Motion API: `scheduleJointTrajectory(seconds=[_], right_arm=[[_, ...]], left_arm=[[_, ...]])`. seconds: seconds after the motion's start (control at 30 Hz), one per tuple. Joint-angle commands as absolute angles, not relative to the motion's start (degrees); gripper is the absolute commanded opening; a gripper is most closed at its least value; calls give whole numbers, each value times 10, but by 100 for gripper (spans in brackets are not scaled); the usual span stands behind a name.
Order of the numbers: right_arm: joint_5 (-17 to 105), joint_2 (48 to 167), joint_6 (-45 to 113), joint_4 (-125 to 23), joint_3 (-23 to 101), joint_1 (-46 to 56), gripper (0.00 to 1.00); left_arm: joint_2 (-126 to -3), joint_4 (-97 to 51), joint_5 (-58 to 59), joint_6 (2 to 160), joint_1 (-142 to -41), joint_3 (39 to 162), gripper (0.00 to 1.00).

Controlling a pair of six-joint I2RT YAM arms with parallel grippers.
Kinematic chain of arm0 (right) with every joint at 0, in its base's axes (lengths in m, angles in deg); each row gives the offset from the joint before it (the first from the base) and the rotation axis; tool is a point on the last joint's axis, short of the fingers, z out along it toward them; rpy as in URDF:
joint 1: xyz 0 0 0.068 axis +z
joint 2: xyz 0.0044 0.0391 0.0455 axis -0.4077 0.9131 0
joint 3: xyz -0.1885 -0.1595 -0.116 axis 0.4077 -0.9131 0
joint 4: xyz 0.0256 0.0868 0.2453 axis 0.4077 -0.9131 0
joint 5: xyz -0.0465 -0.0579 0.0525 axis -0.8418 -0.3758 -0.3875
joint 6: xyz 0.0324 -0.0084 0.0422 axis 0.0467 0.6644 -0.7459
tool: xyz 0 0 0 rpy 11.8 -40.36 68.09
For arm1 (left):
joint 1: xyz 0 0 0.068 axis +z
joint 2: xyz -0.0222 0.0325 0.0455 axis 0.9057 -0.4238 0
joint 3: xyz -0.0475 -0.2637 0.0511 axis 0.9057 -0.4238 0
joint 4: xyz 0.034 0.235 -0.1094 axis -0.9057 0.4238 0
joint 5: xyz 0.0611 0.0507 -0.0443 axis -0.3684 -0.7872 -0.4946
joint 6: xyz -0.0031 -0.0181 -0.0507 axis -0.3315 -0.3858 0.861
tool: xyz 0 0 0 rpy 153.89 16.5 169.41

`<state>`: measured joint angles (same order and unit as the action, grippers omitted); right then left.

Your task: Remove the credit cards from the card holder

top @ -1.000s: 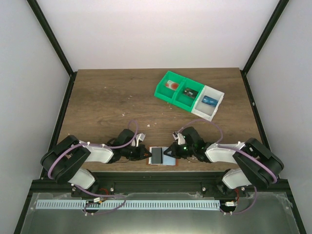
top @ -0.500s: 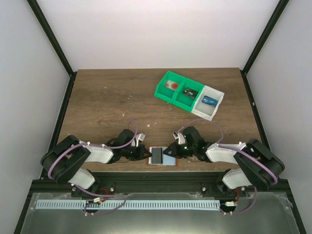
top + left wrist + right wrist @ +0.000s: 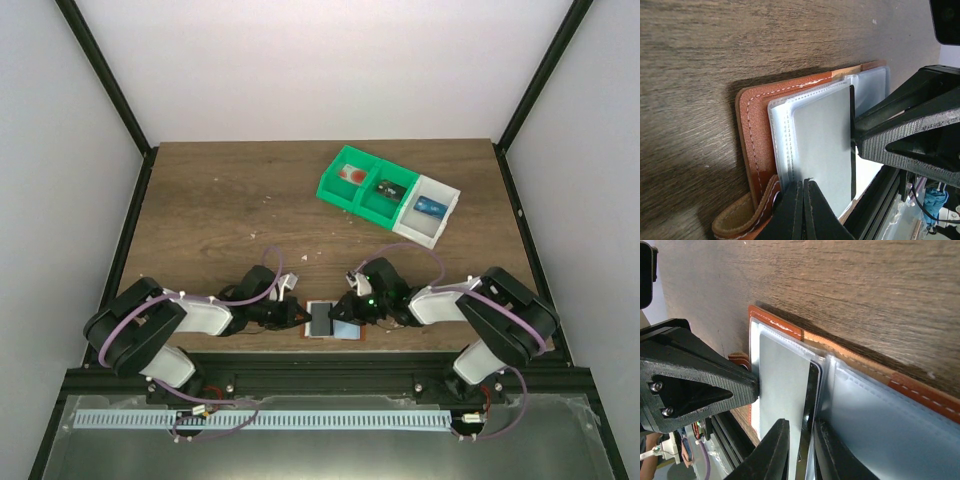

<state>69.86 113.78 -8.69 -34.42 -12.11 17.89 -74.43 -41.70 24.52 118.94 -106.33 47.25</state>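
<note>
The card holder (image 3: 327,321) lies open at the table's near edge, with reddish-brown leather (image 3: 752,135) and clear blue-grey sleeves (image 3: 890,425). My left gripper (image 3: 305,317) comes from the left. Its jaws (image 3: 803,183) are shut, pinching the edge of a raised sleeve. My right gripper (image 3: 343,313) comes from the right. Its jaws (image 3: 801,422) stand a narrow way apart, straddling the dark edge of a credit card (image 3: 810,400) that sticks out of that sleeve. The card's edge also shows in the left wrist view (image 3: 852,150), right next to the right gripper's finger (image 3: 905,135).
A green tray (image 3: 352,196) with two compartments and a joined white tray (image 3: 414,228) stand at the back right, each compartment holding a small item. The table's near edge and a black rail run just in front of the card holder.
My right gripper has moved slightly down and left over the card holder's middle. The left gripper and the holder have stayed in place.
</note>
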Motion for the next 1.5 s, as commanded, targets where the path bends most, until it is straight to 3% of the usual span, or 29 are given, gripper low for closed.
scheduleJointTrajectory(seconds=[0.0, 0.27, 0.83, 1.47], right_arm=[[694, 1158, -85, -343, -113, 187, 16], [710, 1156, -108, -296, -135, 187, 1], [702, 1088, -119, -296, -189, 166, 1], [653, 964, -76, -437, -175, 130, 0]], left_arm=[[-758, -395, 229, 1192, -1066, 454, 0], [-758, -398, 227, 1191, -1067, 450, 0], [-758, -373, 187, 1183, -1067, 444, 0], [-743, -380, 192, 1206, -1067, 459, 0]])
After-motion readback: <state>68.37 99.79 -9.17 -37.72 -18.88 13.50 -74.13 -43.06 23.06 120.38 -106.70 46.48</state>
